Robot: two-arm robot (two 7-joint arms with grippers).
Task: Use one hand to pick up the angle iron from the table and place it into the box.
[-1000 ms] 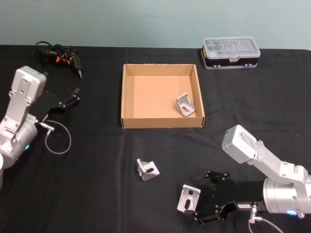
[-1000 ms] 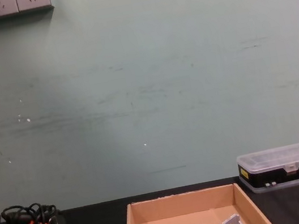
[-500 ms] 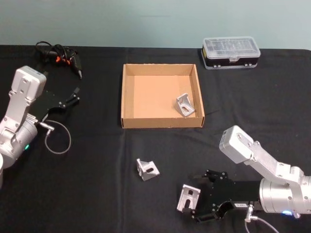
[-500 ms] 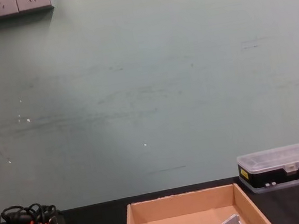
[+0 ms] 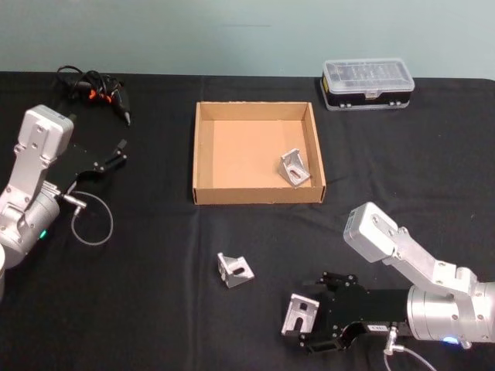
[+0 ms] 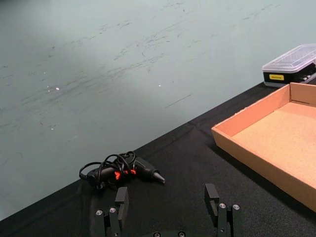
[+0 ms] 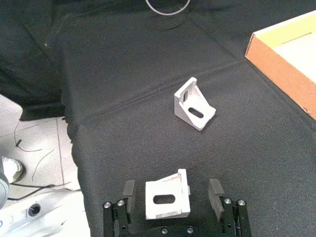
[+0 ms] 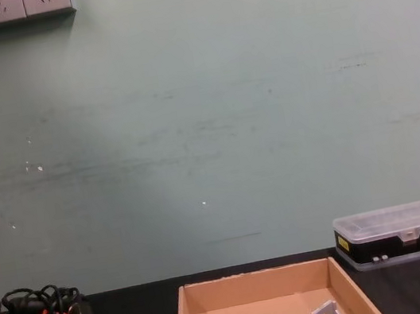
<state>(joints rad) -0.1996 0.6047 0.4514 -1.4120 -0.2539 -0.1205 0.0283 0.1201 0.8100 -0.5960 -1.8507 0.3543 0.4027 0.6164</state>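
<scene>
black table [image 5: 155, 309]: right gripper [image 7: 171, 190] low, fingers [image 7: 214, 189] straddling angle iron [image 7: 167, 202].

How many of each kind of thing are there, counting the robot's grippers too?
Angle irons: 3
Cardboard box: 1
Plastic case: 1
Corded tool: 1
Grippers: 2
Total: 8

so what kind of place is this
Likely a robotics lab bench: a table with the right gripper around an angle iron, a clear-lidded parts case, and a corded tool near the parked left gripper.
</scene>
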